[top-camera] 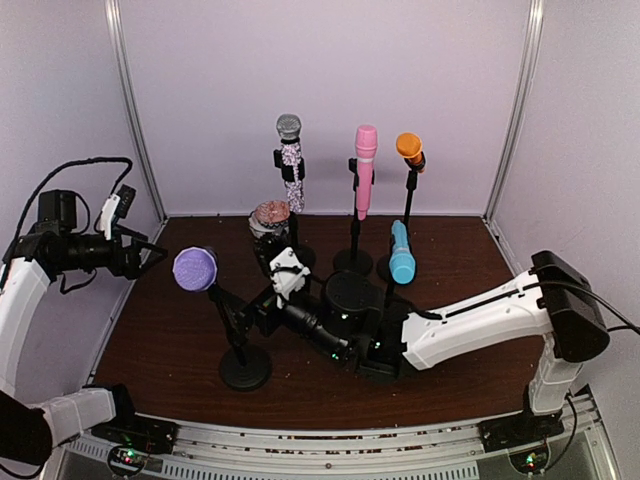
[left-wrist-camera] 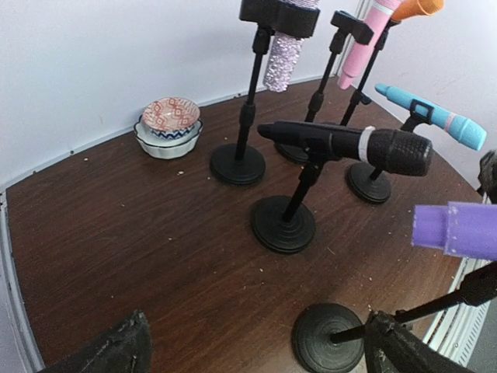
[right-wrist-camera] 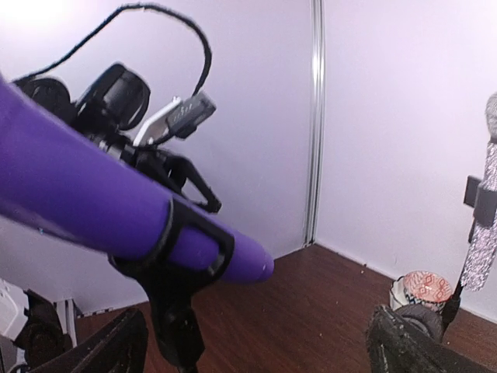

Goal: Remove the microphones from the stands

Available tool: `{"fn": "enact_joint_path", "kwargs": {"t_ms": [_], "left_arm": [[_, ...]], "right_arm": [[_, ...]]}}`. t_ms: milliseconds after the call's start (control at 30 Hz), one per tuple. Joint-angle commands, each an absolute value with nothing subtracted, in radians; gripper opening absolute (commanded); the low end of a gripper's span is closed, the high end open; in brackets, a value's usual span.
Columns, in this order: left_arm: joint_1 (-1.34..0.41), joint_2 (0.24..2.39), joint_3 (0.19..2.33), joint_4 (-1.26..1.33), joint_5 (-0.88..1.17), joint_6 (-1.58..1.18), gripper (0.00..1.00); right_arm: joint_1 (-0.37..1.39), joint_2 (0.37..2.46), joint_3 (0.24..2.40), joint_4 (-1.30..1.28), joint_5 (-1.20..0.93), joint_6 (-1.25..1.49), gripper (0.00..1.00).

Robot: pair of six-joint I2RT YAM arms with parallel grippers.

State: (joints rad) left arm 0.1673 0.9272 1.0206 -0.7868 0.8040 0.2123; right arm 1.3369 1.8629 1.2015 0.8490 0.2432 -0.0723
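Note:
The purple microphone (top-camera: 195, 268) sits tilted in the black clip of the nearest stand (top-camera: 245, 367). In the right wrist view the microphone (right-wrist-camera: 93, 210) fills the upper left, with its tail end through the clip (right-wrist-camera: 182, 249). My right gripper (top-camera: 243, 318) is open just below and beside the clip, level with the stand's pole and holding nothing; it shows in its own view (right-wrist-camera: 260, 350) with the fingers far apart. My left gripper (top-camera: 150, 255) is open and empty, raised at the far left. In its own view (left-wrist-camera: 256, 350) the purple microphone (left-wrist-camera: 458, 229) shows at the right edge.
Other microphones stand on stands behind: glittery silver (top-camera: 290, 160), pink (top-camera: 365, 170), orange (top-camera: 410, 150), light blue (top-camera: 401, 252) and black (left-wrist-camera: 349, 144). A stack of small patterned bowls (top-camera: 270, 220) sits at the back. White walls close in the table on the left, back and right.

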Motion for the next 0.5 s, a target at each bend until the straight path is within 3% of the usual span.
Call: {"fn": "enact_joint_path", "kwargs": {"t_ms": [0,267,467], "left_arm": [[0.159,0.840,0.955,-0.771,0.922,0.281,0.98],[0.051,0.696,0.862,-0.767,0.974,0.297,0.98],[-0.068,0.670,0.783,-0.594,0.954,0.145,0.98]], "right_arm": [[1.388,1.805,1.237,0.927,0.372,-0.191,1.00],[1.430,1.860,1.376,0.883,0.364,-0.345,0.99],[1.443,1.891,1.421,0.835,0.370,-0.378,0.98]]}}
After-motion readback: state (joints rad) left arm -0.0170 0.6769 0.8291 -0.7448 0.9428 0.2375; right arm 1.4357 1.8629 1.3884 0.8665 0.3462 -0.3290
